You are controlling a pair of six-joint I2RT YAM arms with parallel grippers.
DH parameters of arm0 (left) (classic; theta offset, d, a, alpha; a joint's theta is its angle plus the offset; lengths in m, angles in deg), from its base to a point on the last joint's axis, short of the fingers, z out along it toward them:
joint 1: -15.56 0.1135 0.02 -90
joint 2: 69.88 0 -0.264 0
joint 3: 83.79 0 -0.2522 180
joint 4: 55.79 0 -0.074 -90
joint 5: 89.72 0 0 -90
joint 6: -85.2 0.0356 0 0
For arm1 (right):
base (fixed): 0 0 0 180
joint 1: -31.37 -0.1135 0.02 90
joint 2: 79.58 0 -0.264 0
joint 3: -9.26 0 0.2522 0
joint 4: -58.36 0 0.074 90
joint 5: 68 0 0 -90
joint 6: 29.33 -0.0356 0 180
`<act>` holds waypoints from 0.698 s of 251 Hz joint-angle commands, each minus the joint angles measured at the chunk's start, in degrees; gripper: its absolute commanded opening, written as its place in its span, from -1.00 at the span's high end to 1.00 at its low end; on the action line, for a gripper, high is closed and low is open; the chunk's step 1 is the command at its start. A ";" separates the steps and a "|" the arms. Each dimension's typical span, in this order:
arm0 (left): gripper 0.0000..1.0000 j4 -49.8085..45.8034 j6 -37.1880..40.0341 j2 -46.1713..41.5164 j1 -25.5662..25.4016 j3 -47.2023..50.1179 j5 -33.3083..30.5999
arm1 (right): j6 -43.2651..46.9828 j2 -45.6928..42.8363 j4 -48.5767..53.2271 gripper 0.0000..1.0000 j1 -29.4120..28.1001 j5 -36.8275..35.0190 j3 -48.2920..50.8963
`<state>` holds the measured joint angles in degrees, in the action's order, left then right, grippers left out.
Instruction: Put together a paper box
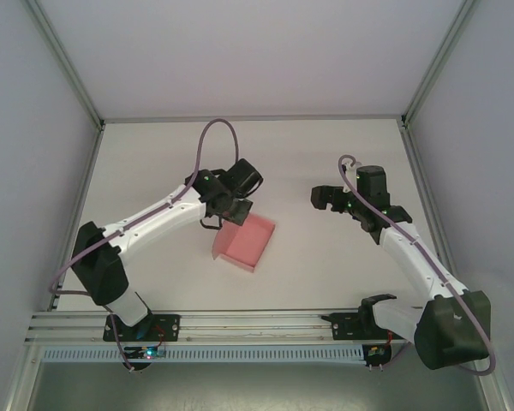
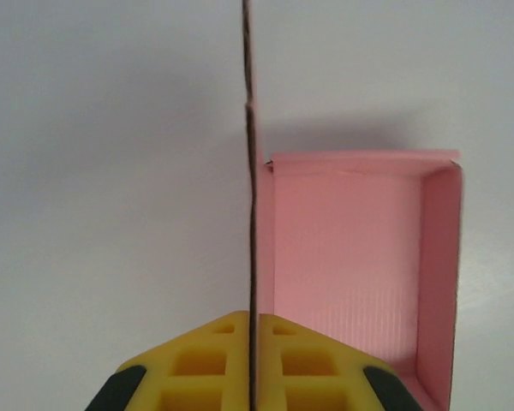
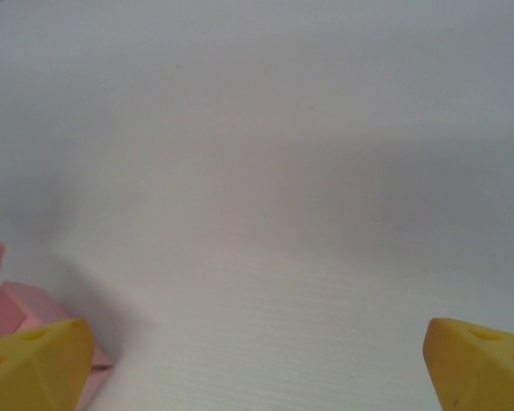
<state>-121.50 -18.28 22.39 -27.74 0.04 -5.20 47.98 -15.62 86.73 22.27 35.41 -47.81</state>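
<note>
White worktop [image 1: 325, 154], paper box [image 1: 255, 240] centred. I have left fingers [image 2: 197, 364] pinching its upright flap [image 1: 225, 242], likely to fold it over; right fingers [image 3: 475, 364] spread, clear of it.

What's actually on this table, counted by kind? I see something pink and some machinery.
Pink paper box: 1
Robot arms: 2, the left arm and the right arm
Total: 3
</note>
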 commanded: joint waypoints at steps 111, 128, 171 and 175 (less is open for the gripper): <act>0.91 -21.63 63.65 19.69 7.18 -24.71 20.55 | 30.92 3.80 -0.20 -0.92 -5.12 25.30 1.65; 0.56 -20.47 62.97 18.46 7.24 -24.25 21.77 | 33.12 5.13 0.60 -0.92 -6.89 22.18 0.76; -1.00 -10.15 59.88 8.69 7.19 -14.58 19.64 | 34.30 8.72 -0.11 -0.92 -8.09 19.40 -2.79; -1.00 -8.85 59.13 7.58 7.19 -13.44 18.68 | 34.45 9.05 -0.13 -0.92 -8.19 19.33 -3.15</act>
<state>-135.31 41.52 38.46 -20.36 -19.29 15.48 78.43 -8.38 86.49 14.69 56.77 -47.16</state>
